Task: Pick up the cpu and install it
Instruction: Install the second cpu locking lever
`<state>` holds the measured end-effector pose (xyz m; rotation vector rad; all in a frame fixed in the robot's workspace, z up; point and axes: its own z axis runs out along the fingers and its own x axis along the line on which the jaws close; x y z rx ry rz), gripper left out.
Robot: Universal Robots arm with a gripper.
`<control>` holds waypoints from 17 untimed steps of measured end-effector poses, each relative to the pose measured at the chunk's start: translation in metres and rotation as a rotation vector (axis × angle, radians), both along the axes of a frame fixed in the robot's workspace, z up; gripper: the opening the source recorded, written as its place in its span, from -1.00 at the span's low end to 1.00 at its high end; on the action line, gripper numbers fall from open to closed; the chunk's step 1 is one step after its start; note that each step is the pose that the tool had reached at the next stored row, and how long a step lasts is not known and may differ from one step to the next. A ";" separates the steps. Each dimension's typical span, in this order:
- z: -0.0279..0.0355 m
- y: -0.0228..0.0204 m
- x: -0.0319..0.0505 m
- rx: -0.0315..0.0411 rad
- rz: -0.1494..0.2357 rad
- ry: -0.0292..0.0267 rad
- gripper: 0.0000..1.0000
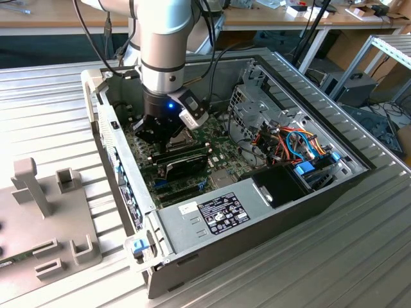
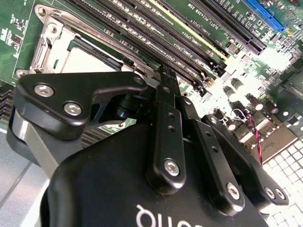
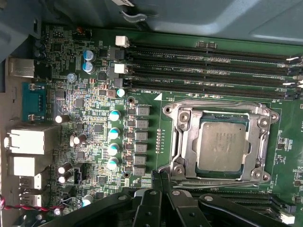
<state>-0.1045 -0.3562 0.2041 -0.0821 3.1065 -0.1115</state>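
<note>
Silver-grey, the cpu [image 3: 222, 147] lies seated in the motherboard [image 3: 94, 118] socket frame [image 3: 176, 137], while the black pincer [image 2: 166, 78] hovers beside it, fingers pressed together on nothing, their tips partly hidden.
</note>
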 end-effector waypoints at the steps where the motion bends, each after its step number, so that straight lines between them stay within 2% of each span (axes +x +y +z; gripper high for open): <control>1: -0.0004 0.0000 -0.0001 0.0000 0.000 0.0000 -0.79; 11: -0.0018 0.0001 -0.0002 0.0000 0.000 0.0000 -0.79; 17: -0.0024 0.0015 -0.0001 0.0003 0.000 -0.0002 -0.79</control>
